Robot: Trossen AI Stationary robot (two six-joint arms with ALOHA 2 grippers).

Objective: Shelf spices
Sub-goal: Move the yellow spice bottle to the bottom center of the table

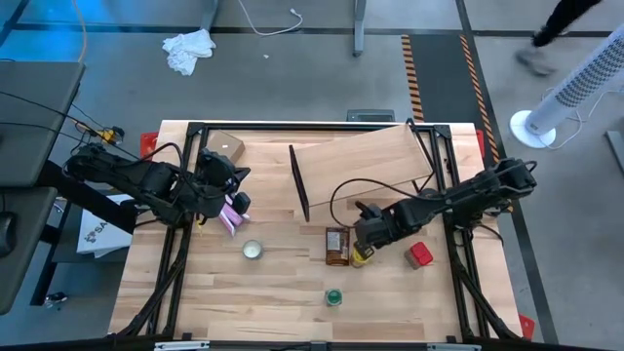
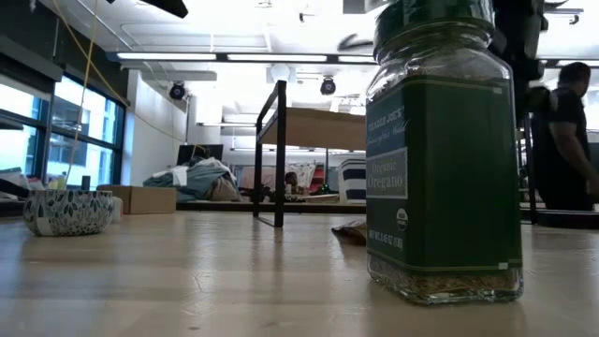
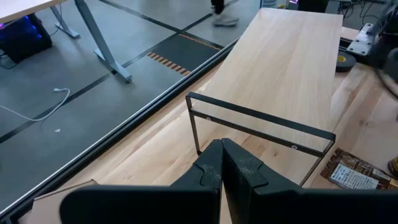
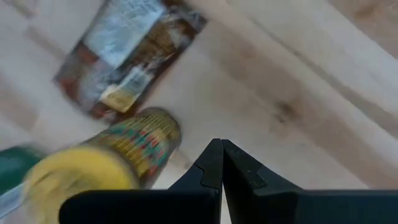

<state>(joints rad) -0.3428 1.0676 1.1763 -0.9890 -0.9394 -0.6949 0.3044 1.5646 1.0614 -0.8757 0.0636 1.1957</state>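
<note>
While nothing is shelved yet, the tabletop carries the shelf at its far middle, its top board bare and slanting. Right gripper hangs with jaws shut and empty beside the yellow jar, which stands upright just off its tips, touching the brown packet. This arm looks nearest. Red container sits to the right, green jar near the front edge. Left gripper waits, jaws shut, over the left side.
</note>
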